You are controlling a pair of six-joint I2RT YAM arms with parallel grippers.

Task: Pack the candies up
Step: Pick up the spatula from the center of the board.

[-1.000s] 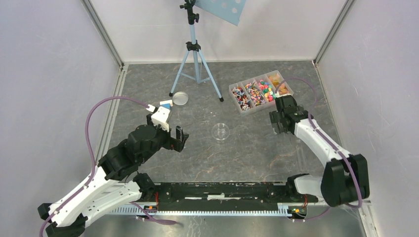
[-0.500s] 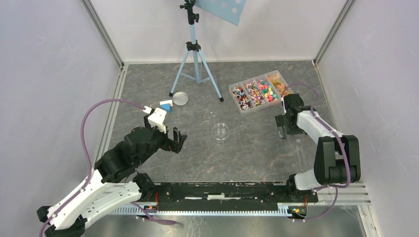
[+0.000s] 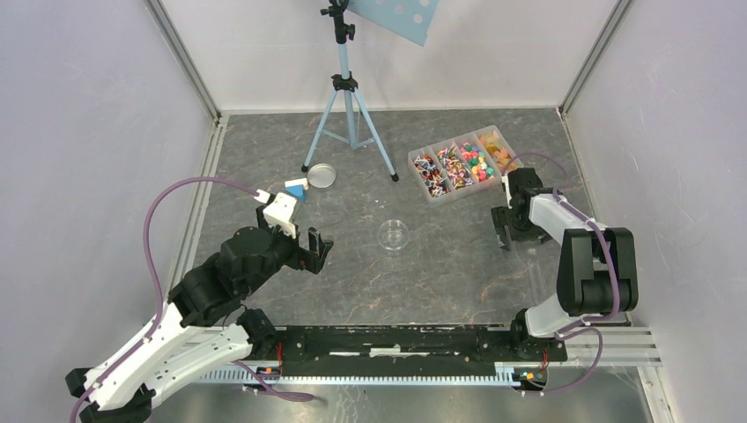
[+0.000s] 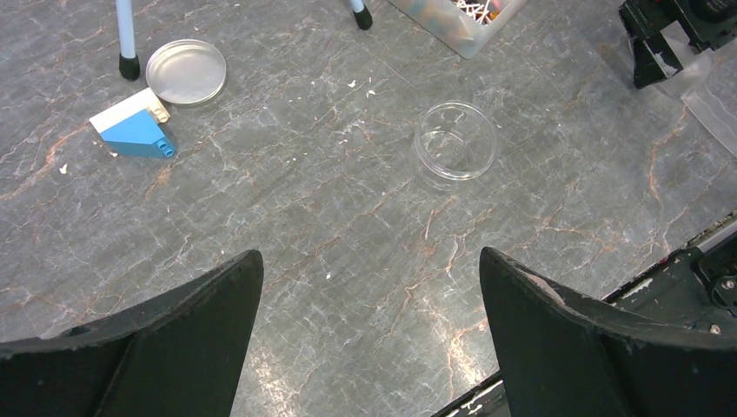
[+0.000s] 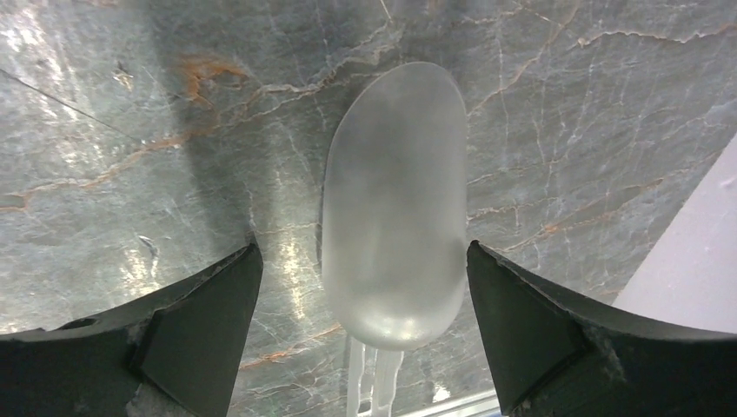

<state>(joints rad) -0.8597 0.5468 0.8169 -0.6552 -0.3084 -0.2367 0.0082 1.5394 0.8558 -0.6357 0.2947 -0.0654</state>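
Left gripper is hovering over the lower-left worktop, fingers spread wide and holding nothing. Its wrist cam is catching a blue-and-white block and a clear dish up close. The candies are sitting in the divided tray, upper right. Right gripper is gaping too, straddling a frosted scoop that only its own cam is showing properly.
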